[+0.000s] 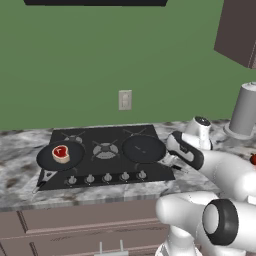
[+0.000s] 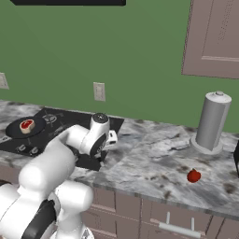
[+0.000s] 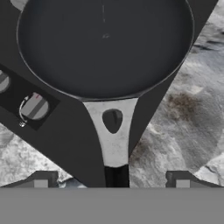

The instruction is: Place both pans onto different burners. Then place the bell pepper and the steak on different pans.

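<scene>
Pan handle lay centred between the widely spread fingers, which gripped nothing, touching neither.

White Franka arm reaches forward and low; two-finger gripper points downward, dark fingertips spread wide apart, the pan's handle ungripped between them

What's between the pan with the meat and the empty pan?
In the left base view, a bare burner sits between the steak's pan and the empty pan.
</scene>
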